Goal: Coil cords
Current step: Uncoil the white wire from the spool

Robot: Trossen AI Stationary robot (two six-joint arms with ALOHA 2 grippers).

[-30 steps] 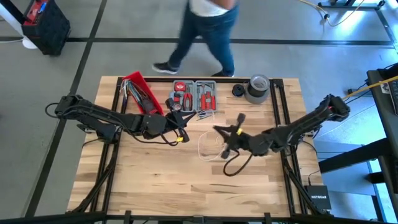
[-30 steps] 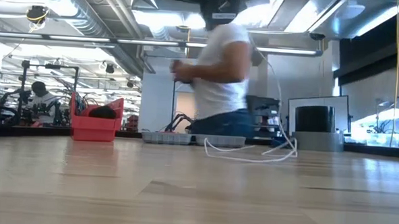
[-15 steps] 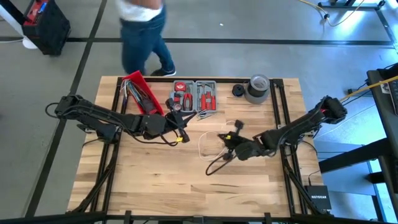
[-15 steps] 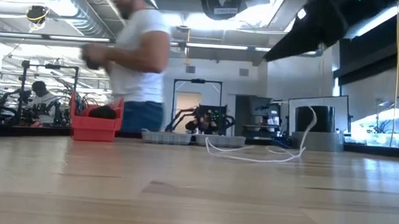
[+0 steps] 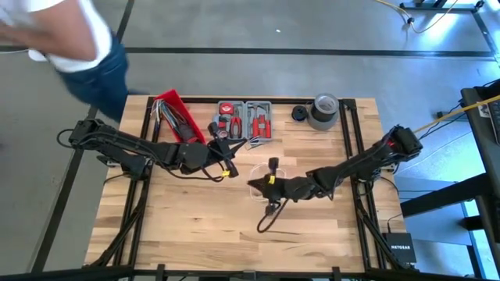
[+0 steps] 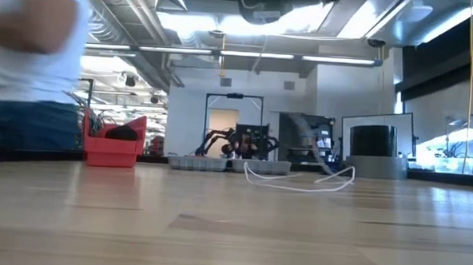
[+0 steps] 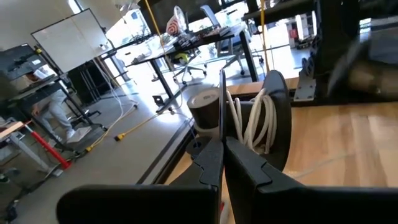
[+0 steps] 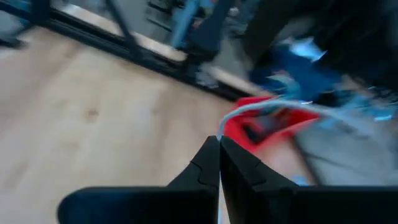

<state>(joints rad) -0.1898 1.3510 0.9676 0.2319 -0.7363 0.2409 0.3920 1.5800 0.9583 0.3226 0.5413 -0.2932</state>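
The right gripper [image 5: 268, 186] has its 2 fingers pressed together on the thin white cord [image 5: 255, 187] near the middle of the wooden table [image 5: 187, 226]. Its own black cable loops in the air above the table just nearer. The left gripper [image 5: 226, 153] has its fingers pinched on a black spool of white cord, to the left, beside the grey tool tray [image 5: 244, 119]. A red bin [image 5: 176, 115] sits at the far left. A person [image 5: 70, 47] walks past.
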